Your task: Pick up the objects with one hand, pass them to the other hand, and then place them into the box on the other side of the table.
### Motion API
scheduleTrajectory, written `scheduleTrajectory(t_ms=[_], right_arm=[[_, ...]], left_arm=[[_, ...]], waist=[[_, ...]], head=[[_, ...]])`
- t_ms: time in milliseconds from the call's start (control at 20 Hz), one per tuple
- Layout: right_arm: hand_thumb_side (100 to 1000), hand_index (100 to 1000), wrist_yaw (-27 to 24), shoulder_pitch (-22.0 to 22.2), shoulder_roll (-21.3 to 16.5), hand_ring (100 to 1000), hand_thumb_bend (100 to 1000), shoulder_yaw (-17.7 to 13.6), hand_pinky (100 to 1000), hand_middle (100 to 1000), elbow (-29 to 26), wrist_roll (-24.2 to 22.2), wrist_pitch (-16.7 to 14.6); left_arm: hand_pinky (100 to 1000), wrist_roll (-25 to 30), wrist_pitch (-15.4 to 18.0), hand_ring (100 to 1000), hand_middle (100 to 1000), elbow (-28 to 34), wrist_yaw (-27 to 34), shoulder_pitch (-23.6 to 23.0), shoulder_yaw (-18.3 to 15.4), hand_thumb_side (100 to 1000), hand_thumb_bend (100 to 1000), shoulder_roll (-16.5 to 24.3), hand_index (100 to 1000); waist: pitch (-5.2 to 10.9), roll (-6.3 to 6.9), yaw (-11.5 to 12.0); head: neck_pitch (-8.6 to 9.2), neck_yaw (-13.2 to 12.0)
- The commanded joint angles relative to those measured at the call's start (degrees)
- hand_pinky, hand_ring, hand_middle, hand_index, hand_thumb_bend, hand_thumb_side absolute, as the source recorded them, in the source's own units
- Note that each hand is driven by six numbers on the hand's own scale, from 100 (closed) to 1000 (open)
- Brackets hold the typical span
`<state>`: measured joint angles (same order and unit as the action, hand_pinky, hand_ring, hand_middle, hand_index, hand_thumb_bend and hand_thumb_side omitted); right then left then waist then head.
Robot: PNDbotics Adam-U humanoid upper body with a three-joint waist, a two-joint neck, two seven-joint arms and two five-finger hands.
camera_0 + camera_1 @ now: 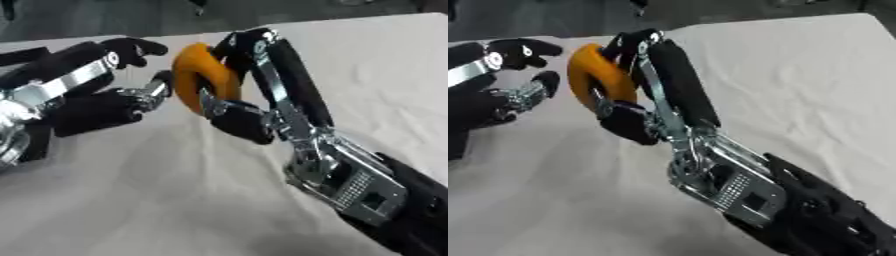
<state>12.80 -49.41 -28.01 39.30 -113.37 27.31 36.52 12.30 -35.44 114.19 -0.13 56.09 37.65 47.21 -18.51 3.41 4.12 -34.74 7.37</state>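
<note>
Right hand [254, 107], entering from the 5 o'clock corner, reaches toward 11 o'clock with its fingers and thumb curled round an orange ring-shaped object [203, 75], which it holds raised above the table [385, 65]. The object sits near the middle of the upper half of the view, tilted on edge. Left hand [83, 95], entering from 9 o'clock, lies just beside the object on its 9 o'clock side; its fingers are spread and only slightly bent, with one fingertip [161, 80] close to the orange surface, contact uncertain. A cream cloth covers the table, creased toward 3 o'clock. Beyond the far table edge at 12 o'clock lies dark floor [710, 12].
</note>
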Motion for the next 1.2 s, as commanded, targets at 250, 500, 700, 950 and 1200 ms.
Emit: scheduleTrajectory(t_ms=[250,500,700,950,1200], right_arm=[[100,295,0.40,-1.66,-0.25,419,100,0.02,593,366,-1.22,3.03,3.91],[100,294,1.15,-1.76,-0.35,417,100,-0.01,593,366,-1.22,1.75,3.58],[100,293,1.52,-1.80,-0.37,416,100,0.02,593,366,-1.22,0.97,3.33],[100,292,1.66,-1.69,-0.41,414,100,-0.05,591,364,-1.22,0.54,3.10],[100,291,1.66,-1.67,-0.46,412,100,-0.08,589,364,-1.22,0.44,2.88]], left_arm=[[1000,3.28,3.13,971,971,0.40,1.92,1.42,-0.49,1000,100,0.42,998],[1000,5.29,4.37,972,969,0.40,1.41,1.32,-1.52,1000,100,0.58,1000],[1000,5.68,3.98,970,964,0.40,-0.47,1.43,-1.93,968,100,0.45,1000],[1000,5.18,1.79,965,954,0.40,-6.11,1.62,-2.38,871,100,0.34,1000],[1000,4.31,-0.95,959,942,0.40,-12.88,1.64,-2.45,758,100,0.25,1000]], waist=[[1.93,1.01,0.51],[1.99,1.10,0.52],[1.93,1.12,0.46],[1.87,1.07,0.36],[1.85,1.06,0.40]], head=[[-1.02,0.67],[-0.97,0.70],[-0.91,0.71],[-0.72,0.64],[-0.71,0.78]])
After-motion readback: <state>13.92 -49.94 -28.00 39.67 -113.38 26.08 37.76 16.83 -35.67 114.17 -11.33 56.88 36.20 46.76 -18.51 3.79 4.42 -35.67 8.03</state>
